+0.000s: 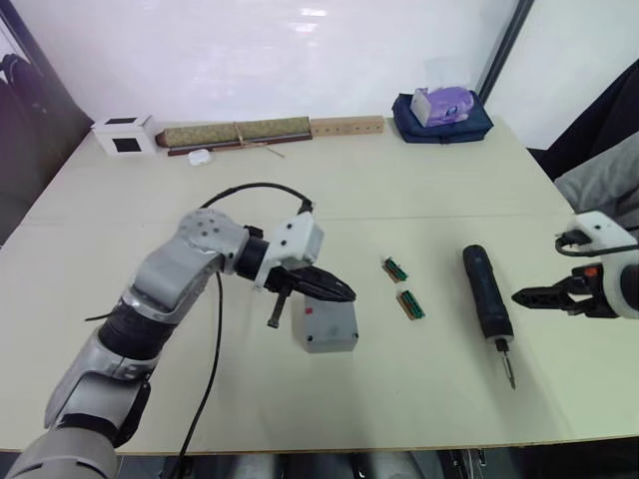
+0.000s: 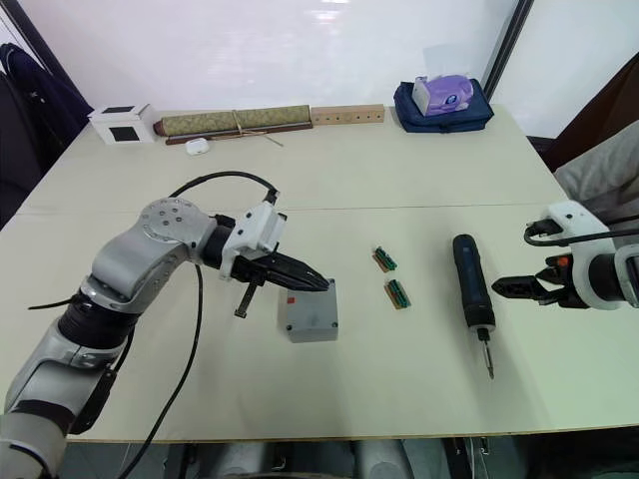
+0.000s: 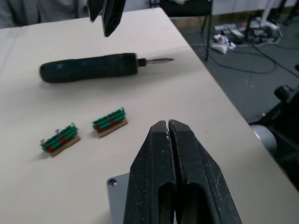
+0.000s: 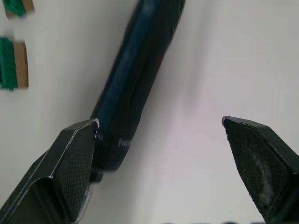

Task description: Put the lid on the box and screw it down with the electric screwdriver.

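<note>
- Grey plastic is what your task turns on: the small square grey box with its flat grey lid [image 2: 311,313] sits near the table's middle, and from the head views the lid appears to be seated on top already, a screw head showing at the one corner seen in the left wrist view.
- Your left gripper [image 2: 318,284] hovers right over the far edge of that lid with its two black fingers [image 3: 159,172] pressed together and holding nothing; I judge it sits there to steady or press the lid, though I cannot tell whether it touches.
- At about 3 o'clock from the box lies the thick dark blue-black cylindrical electric screwdriver [image 2: 469,280], flat on the cream table top [image 2: 399,190], metal bit pointing toward you, so the handle lies clear for a side grasp.
- Your right gripper [image 2: 499,287] waits at the screwdriver's 3 o'clock, just beside the bit end, fingers spread wide and empty; one fingertip [image 4: 77,154] lies level with the tool's collar.
- Between box and screwdriver rest two small green terminal blocks on brown bases [image 2: 392,276], apart from both.
- You would next close on the handle; a round body like this may roll if you nudge it first.
</note>
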### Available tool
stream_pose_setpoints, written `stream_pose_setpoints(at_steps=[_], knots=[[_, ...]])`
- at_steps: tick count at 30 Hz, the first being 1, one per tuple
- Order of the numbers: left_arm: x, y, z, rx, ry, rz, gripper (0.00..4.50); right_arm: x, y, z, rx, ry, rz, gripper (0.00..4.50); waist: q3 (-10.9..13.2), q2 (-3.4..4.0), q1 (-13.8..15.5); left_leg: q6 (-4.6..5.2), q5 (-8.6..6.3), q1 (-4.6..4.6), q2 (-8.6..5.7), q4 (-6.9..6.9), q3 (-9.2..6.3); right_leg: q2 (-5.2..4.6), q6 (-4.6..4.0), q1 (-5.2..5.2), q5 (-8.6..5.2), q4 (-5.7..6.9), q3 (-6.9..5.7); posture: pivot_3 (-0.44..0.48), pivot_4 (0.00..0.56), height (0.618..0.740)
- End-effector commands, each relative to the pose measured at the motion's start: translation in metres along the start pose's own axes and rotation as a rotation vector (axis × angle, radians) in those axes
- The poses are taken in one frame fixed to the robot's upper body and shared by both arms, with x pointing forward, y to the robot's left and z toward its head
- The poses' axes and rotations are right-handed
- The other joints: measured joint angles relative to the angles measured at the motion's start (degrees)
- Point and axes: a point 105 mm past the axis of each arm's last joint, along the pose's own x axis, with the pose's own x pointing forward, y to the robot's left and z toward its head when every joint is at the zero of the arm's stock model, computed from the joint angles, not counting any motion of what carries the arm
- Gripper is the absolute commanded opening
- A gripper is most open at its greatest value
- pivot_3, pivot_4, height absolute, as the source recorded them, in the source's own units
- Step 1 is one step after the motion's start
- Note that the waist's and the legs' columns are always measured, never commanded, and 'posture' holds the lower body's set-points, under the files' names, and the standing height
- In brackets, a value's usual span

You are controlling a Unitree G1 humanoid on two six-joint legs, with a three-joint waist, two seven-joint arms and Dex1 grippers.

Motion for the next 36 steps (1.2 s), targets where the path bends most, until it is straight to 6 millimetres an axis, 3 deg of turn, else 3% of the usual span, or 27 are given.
stream_pose_setpoints(at_steps=[1,5,17,20,26,29,31,32,35,36], knots=[[0.002,-0.002,0.006,0.041,-0.016,0.003,0.0,0.005,0.006,0.0,0.049,0.029,0.077,4.43,0.0,0.0,0.23,0.0,0.0,-0.02,0.0,0.01,0.0,-0.01,0.0,0.0,0.0,-0.02,-0.01,0.0,0.15,0.74],[0.002,-0.003,0.004,0.021,-0.021,0.026,0.0,0.023,0.015,-0.002,0.078,0.061,0.154,4.43,0.01,-0.01,0.34,0.0,0.0,-0.09,-0.02,0.02,0.01,-0.06,0.01,-0.04,0.01,-0.06,-0.01,0.0,0.15,0.74],[-0.001,-0.001,0.003,-0.002,-0.008,0.089,0.0,0.055,0.016,-0.011,-0.027,0.167,0.118,4.43,0.0,-0.02,0.21,0.0,0.0,-0.1,-0.04,0.04,-0.01,-0.07,0.02,-0.05,0.01,-0.05,-0.02,0.0,0.15,0.74],[-0.002,-0.001,0.002,-0.01,-0.01,0.1,0.0,0.058,0.016,-0.013,-0.092,0.184,0.108,3.82,0.0,-0.03,0.17,0.0,0.0,-0.08,-0.03,0.04,-0.02,-0.06,0.02,-0.03,0.01,-0.04,-0.03,0.0,0.15,0.74],[-0.004,0.001,-0.004,-0.014,0.015,0.137,0.0,0.06,0.02,-0.017,-0.199,0.237,0.126,1.82,0.0,-0.03,0.29,0.0,0.0,-0.08,-0.02,0.04,-0.04,-0.05,0.02,-0.05,0.01,-0.03,-0.05,0.0,0.15,0.74],[-0.007,0.004,-0.004,-0.013,0.022,0.148,0.0,0.06,0.017,-0.017,-0.214,0.23,0.116,1.82,0.0,-0.03,0.35,0.0,0.0,-0.08,-0.02,0.05,-0.04,-0.07,0.02,-0.04,0.01,-0.04,-0.06,0.0,0.15,0.74],[-0.01,0.007,-0.005,-0.024,0.017,0.163,0.0,0.058,0.011,-0.008,-0.224,0.189,0.087,1.82,0.0,-0.03,0.36,0.0,0.0,-0.08,-0.03,0.05,-0.04,-0.07,0.02,-0.04,0.01,-0.04,-0.06,0.0,0.15,0.74],[-0.013,0.009,-0.007,-0.043,0.007,0.178,0.0,0.057,0.006,0.007,-0.237,0.116,0.054,1.82,0.0,-0.03,0.27,0.0,0.0,-0.08,-0.03,0.05,-0.04,-0.07,0.02,-0.04,0.01,-0.04,-0.06,0.0,0.15,0.74],[-0.024,0.017,-0.011,-0.09,-0.01,0.23,0.0,0.042,0.011,0.063,-0.351,-0.205,0.058,1.82,0.05,-0.02,-0.43,0.0,0.0,-0.06,-0.01,0.1,0.04,-0.06,0.01,-0.06,0.03,-0.04,-0.02,0.0,0.15,0.74],[-0.029,0.02,-0.012,-0.103,-0.016,0.249,0.0,0.029,0.017,0.091,-0.385,-0.386,0.05,1.82,0.08,0.04,-0.59,-0.01,0.0,-0.06,-0.01,0.1,0.06,-0.08,0.02,-0.1,0.04,-0.01,0.03,0.0,0.15,0.74]])
